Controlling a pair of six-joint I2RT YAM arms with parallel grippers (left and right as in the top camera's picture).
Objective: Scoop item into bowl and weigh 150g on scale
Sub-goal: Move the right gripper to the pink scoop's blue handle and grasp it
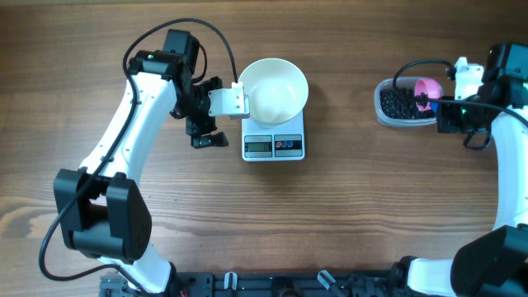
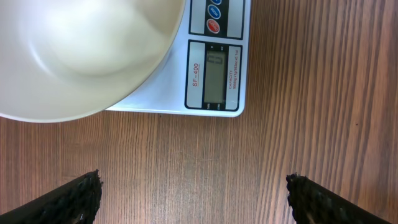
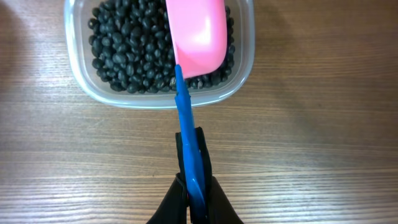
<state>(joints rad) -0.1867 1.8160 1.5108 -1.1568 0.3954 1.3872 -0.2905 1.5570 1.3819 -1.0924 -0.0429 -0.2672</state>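
The white bowl (image 1: pixel 276 89) sits on the white scale (image 1: pixel 274 146) at the table's middle, and I see nothing in it. My left gripper (image 1: pixel 220 111) is open just left of the bowl; in the left wrist view its fingertips (image 2: pixel 81 196) stand wide apart over bare wood, with the bowl (image 2: pixel 81 56) and scale (image 2: pixel 214 71) beyond them. My right gripper (image 3: pixel 196 180) is shut on the blue handle (image 3: pixel 185 118) of a pink scoop (image 3: pixel 199 31). The scoop's cup looks empty and lies over the black beans (image 3: pixel 124 56) in a clear tub (image 3: pixel 242 81).
The clear tub (image 1: pixel 404 106) stands at the far right of the wooden table, well apart from the scale. Black cables loop by the left arm (image 1: pixel 132 107) and over the tub. The robot's base rail runs along the front edge.
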